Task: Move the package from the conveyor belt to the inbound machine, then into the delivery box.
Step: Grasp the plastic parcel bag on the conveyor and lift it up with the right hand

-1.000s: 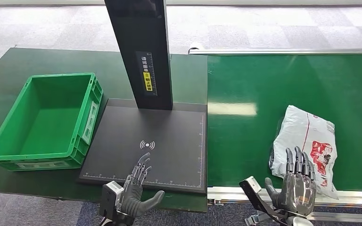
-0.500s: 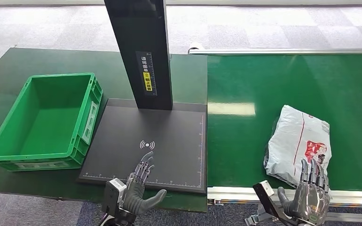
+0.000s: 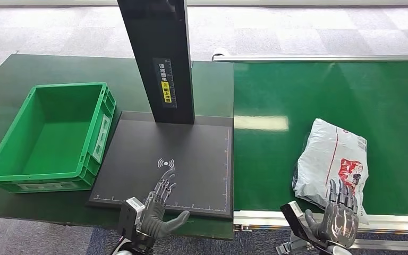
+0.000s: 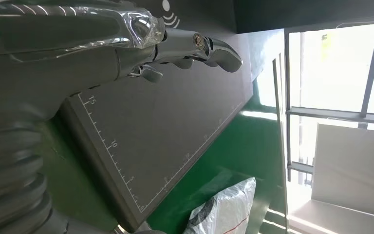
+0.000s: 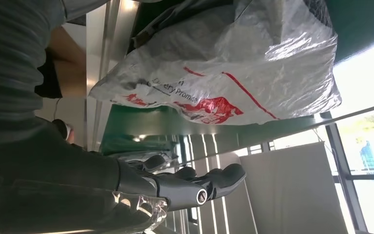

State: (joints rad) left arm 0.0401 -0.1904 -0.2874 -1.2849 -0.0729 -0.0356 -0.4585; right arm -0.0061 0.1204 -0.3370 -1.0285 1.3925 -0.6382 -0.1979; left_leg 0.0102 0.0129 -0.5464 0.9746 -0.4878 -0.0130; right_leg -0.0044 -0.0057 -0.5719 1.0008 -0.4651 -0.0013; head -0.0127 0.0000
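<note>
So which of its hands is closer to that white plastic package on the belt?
The right hand, open at the package's near edge. The left hand hovers over the black scanner plate, well away.

Delivery box left, inbound machine centre, conveyor belt right.
The delivery box (image 3: 48, 135) sits on the counter (image 3: 0, 85), just left of the inbound machine (image 3: 170, 159). The conveyor belt (image 3: 276, 159) adjoins the machine's right side. The package (image 3: 329, 159) lies on the belt's near right part, close to its front edge.
</note>
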